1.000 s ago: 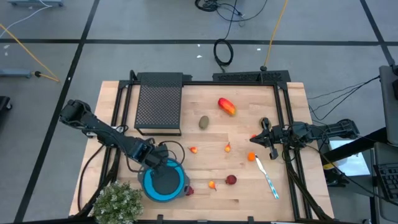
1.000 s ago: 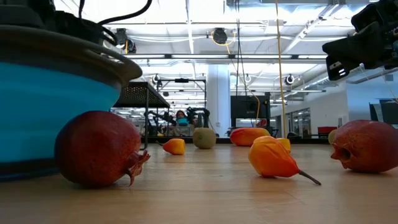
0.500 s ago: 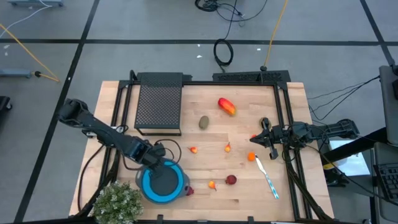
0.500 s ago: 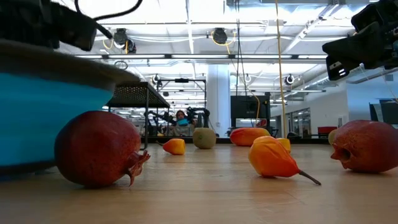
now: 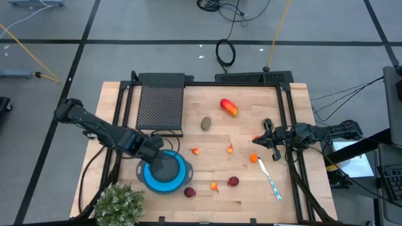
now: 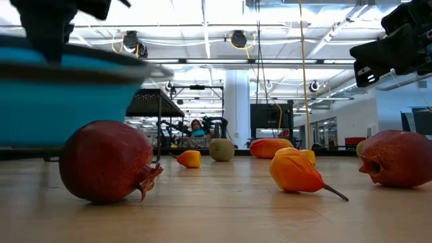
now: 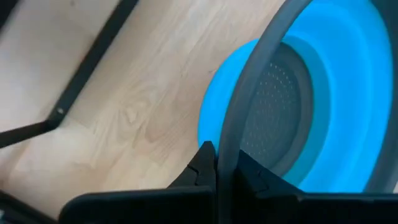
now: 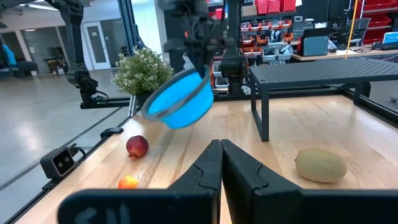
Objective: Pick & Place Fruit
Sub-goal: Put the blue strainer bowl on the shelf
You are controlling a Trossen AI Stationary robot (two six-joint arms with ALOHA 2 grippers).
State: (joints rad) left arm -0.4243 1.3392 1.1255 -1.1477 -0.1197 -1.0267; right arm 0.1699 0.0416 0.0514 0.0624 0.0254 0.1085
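My left gripper (image 5: pixel 155 159) is shut on a blue bowl (image 5: pixel 167 175) with a grey rim, near the table's near-left corner. The bowl (image 8: pixel 180 99) hangs tilted above the wood, and its underside (image 6: pixel 61 101) is off the table. On the table lie the red-orange oblong (image 5: pixel 229 107), the olive-brown oval (image 5: pixel 206 123), two dark red balls (image 5: pixel 233 181) (image 5: pixel 190 192) and several small orange bits (image 5: pixel 195 151). My right gripper (image 5: pixel 257 139) is shut, holds nothing and waits by the right edge. My left gripper (image 7: pixel 225 168) pinches the bowl's grey rim (image 7: pixel 231 124) on its far-left side, one finger inside the bowl and one outside. The fingers slant down from the table's left. The bowl is lifted clear of the table and tilted.
A black mesh rack (image 5: pixel 161 103) stands at the far left. A bushy green plant (image 5: pixel 118 204) sits at the near-left corner, close to the bowl. A slim white and blue utensil (image 5: pixel 270 177) lies near the right gripper. Bare wood lies between the oval and the near balls.
My left gripper has risen and moved a little toward the far edge, taking the bowl with it. The bowl has gone from resting on the table to lifted clear and tilted. The dark red ball beside it now stands apart from it.
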